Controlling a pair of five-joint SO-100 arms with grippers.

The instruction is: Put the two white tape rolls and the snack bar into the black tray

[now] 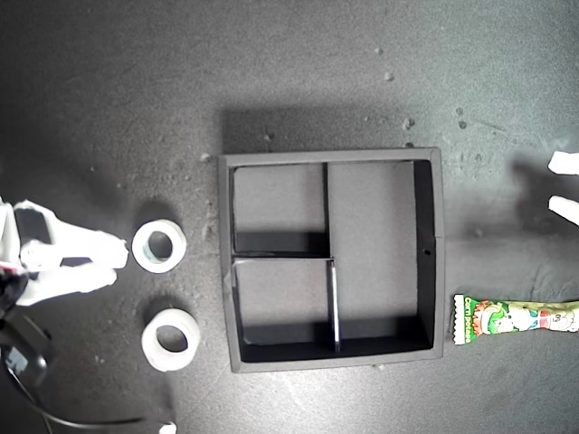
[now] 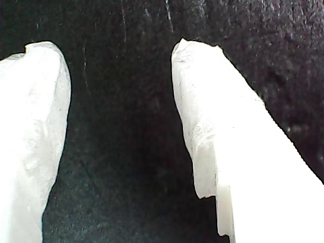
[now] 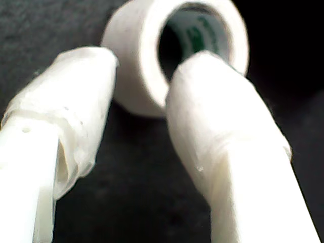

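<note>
The black tray [image 1: 331,155] sits mid-scene, its compartments holding nothing. Two white tape rolls lie flat off its side toward the exterior view's left: one [image 1: 159,246] farther back, the other [image 1: 171,339] nearer the front. My second gripper [image 1: 118,260] is open, its tips just short of the rear roll. In the second wrist view that roll [image 3: 136,66] lies right beyond the spread fingertips of the gripper [image 3: 152,63]. The snack bar [image 1: 516,318] lies at the exterior view's right, beside the tray. My first gripper [image 1: 568,185] is open over bare mat [image 2: 119,55], back from the bar.
A dark grey mat [image 1: 109,90] covers the surface, dotted with pale specks behind the tray. A black cable [image 1: 54,411] loops at the exterior view's lower left by the second arm's base.
</note>
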